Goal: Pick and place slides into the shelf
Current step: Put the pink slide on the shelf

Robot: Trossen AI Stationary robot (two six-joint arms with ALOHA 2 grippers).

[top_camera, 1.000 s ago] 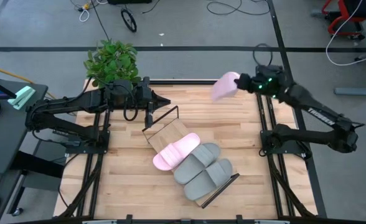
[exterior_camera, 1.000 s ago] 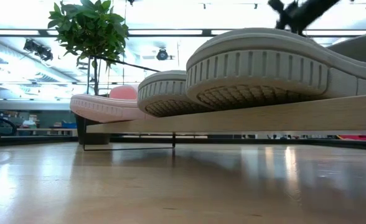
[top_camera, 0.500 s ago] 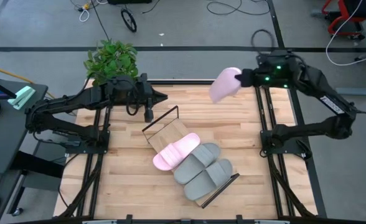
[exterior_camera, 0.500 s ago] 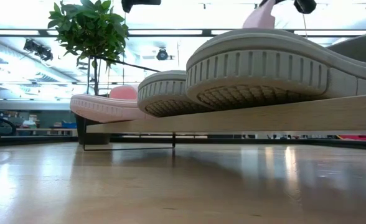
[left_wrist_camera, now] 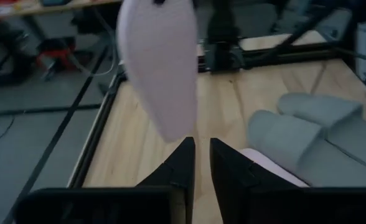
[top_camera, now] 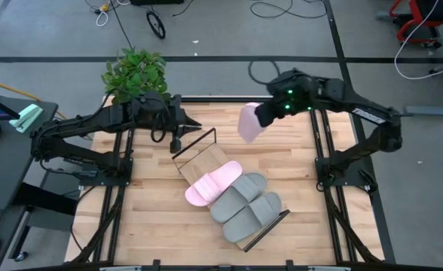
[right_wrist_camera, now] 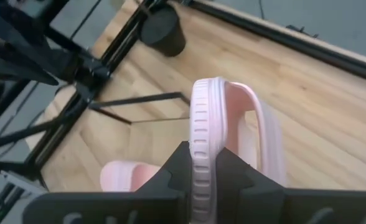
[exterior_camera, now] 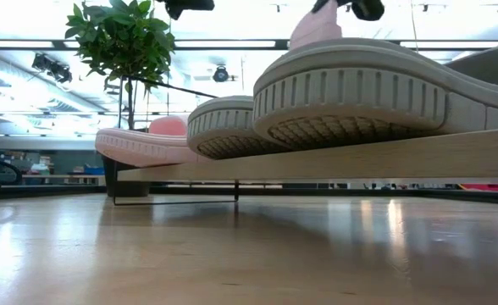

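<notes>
Overhead and table-level views share the shelf (top_camera: 206, 159), seemingly close.

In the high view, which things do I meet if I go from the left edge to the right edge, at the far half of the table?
Potted plant → left gripper → the black frame end of the shelf → pink slide hanging in the air → right gripper, shut on that slide.

Grey floor (top_camera: 221, 30), potted plant (top_camera: 135, 74) on table (top_camera: 161, 226)
</notes>
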